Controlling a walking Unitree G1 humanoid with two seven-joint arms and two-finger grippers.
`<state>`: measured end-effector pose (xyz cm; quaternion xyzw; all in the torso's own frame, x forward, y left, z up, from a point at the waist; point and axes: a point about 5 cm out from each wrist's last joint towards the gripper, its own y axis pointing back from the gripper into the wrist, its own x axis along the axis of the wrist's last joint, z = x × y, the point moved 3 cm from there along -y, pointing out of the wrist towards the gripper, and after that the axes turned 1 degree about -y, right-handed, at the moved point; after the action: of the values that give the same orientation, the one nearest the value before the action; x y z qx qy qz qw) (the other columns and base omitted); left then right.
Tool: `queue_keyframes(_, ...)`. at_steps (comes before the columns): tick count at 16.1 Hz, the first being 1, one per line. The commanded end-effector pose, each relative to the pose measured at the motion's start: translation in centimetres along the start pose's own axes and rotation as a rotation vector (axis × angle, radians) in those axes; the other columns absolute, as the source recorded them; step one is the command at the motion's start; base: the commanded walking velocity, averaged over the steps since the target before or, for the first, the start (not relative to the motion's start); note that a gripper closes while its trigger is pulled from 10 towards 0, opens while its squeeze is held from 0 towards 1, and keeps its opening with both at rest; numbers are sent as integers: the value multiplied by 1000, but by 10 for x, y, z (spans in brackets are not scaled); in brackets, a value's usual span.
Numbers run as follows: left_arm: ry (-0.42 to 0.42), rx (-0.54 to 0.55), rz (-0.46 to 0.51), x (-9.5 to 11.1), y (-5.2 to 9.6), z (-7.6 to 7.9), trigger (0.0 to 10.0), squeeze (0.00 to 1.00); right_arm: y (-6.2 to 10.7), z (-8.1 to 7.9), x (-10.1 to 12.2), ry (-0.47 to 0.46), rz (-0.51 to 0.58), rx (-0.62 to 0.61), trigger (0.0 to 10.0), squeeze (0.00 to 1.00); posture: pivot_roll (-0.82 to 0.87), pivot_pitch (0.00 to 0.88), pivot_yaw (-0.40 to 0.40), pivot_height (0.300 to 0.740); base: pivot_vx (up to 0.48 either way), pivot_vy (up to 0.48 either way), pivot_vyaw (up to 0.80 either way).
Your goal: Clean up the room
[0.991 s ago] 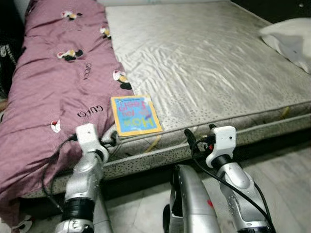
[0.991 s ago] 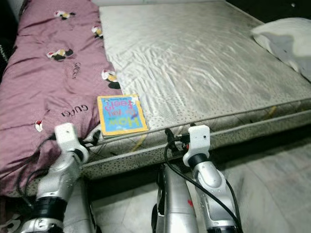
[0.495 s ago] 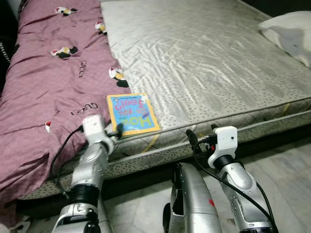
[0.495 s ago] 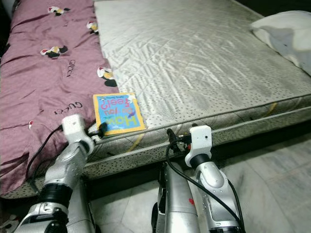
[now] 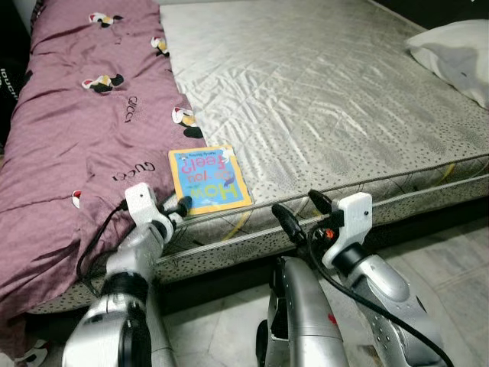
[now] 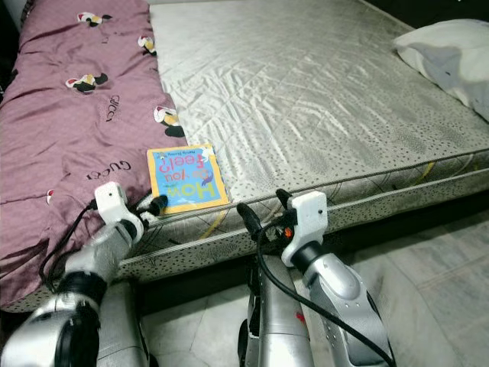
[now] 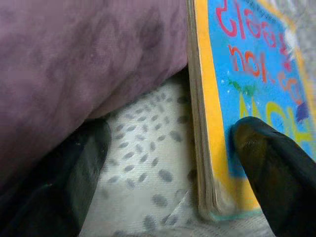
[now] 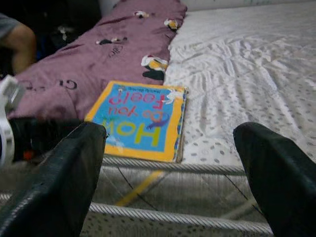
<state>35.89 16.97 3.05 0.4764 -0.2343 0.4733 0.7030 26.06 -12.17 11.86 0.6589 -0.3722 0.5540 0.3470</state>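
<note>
1. Bedside scene from the robot's head camera: a grey mattress fills most of the frame, with a purple quilt running along its left side and a white pillow at the far right corner.
2. Lying flat near the mattress's front edge, just beside the quilt, is a children's book with a blue cover and yellow border. Its long axis runs away from the robot, with the spine side away from the quilt.
3. The left gripper sits at the book's near left corner. In the left wrist view, its fingers are spread: one black fingertip rests on the blue cover near the corner, and the other lies on the mattress beside the quilt, apart from the book's edge.
4. The right gripper hovers in front of the mattress edge, to the right of the book and clear of it, its fingers spread wide.
5. The left arm is clearly nearer. The book lies directly ahead of it, so the likely next move is closing on that near corner or edge.
</note>
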Motion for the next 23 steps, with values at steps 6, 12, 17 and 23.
queue_keyframes(6, -7, -176, -42, 10, -8, 28, 10000, 0, 2, -10, 10, -27, -5, 53, 10000, 0, -164, 31, -38, 468, 0, 0, 0)
queue_keyframes(12, 63, -211, -164, -8, -7, 29, 0, 0, 17, -42, 6, -72, -77, 331, 10000, 0, -191, 25, -32, 468, 0, 0, 0)
queue_keyframes(17, 141, -260, -166, -3, -6, 30, 0, 0, 12, -31, 10, -16, -60, 267, 10000, 0, -202, 15, -30, 468, 0, 0, 0)
queue_keyframes(23, 175, -267, -170, -3, -7, 33, 0, 0, 9, -35, 12, -22, -64, 309, 10000, 0, -204, 5, -35, 468, 0, 0, 0)
